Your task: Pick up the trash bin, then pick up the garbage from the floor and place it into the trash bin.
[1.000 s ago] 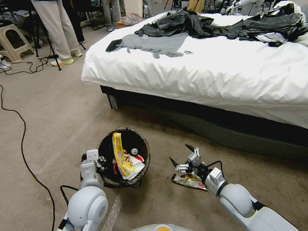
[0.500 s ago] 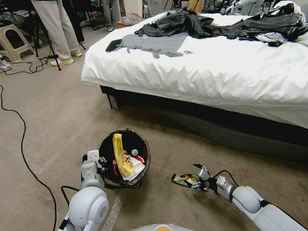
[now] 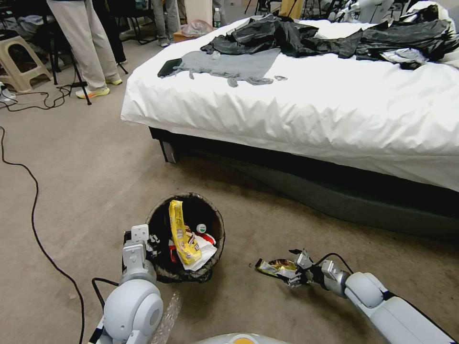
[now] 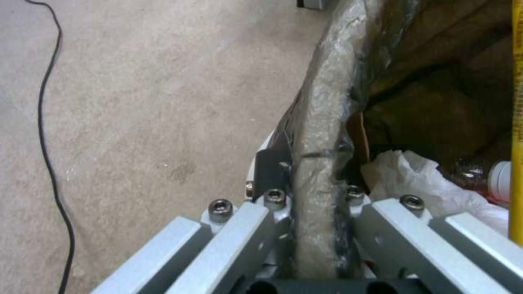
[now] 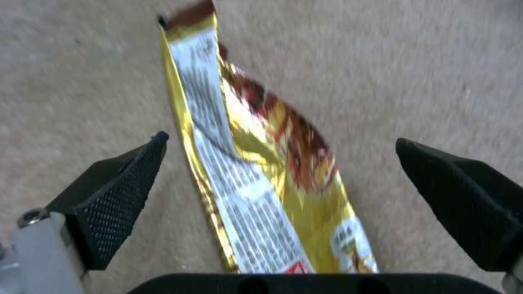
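Note:
The trash bin (image 3: 167, 272), lined with a dark bag, stands on the floor in front of me with a yellow wrapper (image 3: 181, 234), white tissue and a small bottle inside. My left gripper (image 3: 152, 241) is shut on the bin's rim (image 4: 321, 134), the bag-covered edge pinched between its fingers. To the right, a gold and brown snack wrapper (image 3: 273, 266) lies flat on the carpet. My right gripper (image 3: 295, 267) is low over it and open, its black fingertips (image 5: 117, 196) standing on either side of the wrapper (image 5: 261, 171).
A bed (image 3: 334, 114) with a white sheet and black clothes (image 3: 306, 36) fills the space ahead and right. A black cable (image 3: 33, 210) runs across the floor at left. A plastic stool (image 3: 21, 59) and a person's legs stand far left.
My right arm has dropped down to the floor and moved right, bringing the open gripper around the gold wrapper. The left gripper and the bin have hardly moved.

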Controlling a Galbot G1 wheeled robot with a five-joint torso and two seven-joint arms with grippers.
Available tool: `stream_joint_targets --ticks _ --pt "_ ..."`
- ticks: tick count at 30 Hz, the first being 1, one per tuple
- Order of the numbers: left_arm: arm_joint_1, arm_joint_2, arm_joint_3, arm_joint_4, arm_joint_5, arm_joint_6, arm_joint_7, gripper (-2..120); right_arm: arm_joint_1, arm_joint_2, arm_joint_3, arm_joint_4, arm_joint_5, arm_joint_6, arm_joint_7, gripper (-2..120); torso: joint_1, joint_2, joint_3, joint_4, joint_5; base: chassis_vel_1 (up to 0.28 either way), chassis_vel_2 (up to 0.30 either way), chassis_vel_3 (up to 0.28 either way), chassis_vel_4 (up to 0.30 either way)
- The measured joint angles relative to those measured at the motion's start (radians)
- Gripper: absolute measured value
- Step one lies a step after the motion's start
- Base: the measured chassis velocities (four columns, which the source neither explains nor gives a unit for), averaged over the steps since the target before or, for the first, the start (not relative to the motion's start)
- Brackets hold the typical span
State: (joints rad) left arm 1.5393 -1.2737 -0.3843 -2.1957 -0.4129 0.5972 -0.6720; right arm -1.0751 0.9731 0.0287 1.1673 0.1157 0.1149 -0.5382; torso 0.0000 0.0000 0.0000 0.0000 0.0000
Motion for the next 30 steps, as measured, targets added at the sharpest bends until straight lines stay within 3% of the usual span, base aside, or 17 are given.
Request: stream_joint_targets --ticks 8,13,21,25,30 --pt "0.003 0.001 -0.002 0.000 0.000 0.001 -0.001 0 0.018 0.040 0.003 -0.093 -0.021 0.016 -0.006 97 0.000 0.000 0.000 0.0000 0.0000 0.000 0.000 0.000 0.000" --pt "0.003 0.002 -0.004 -0.001 0.000 0.001 -0.001 0 0.024 0.062 0.011 -0.140 -0.032 0.045 -0.016 82 0.000 0.000 0.000 -0.0007 -0.0010 0.000 0.000 0.000 0.000" --pt "0.004 0.001 -0.004 -0.001 0.000 0.001 -0.002 0 0.030 0.077 0.014 -0.156 -0.029 0.049 -0.016 69 0.000 0.000 0.000 -0.0007 -0.0012 0.000 0.000 0.000 0.000" --pt "0.004 0.001 -0.003 -0.001 0.000 0.002 -0.002 0 0.030 0.077 0.014 -0.153 -0.026 0.049 -0.007 66 0.000 0.000 0.000 0.0004 0.0009 0.000 0.000 0.000 0.000" --pt "0.001 0.001 -0.003 0.000 0.000 0.002 -0.002 0 0.028 0.076 0.016 -0.145 -0.024 0.049 -0.002 53 0.000 0.000 0.000 0.0005 0.0012 0.000 0.000 0.000 0.000"
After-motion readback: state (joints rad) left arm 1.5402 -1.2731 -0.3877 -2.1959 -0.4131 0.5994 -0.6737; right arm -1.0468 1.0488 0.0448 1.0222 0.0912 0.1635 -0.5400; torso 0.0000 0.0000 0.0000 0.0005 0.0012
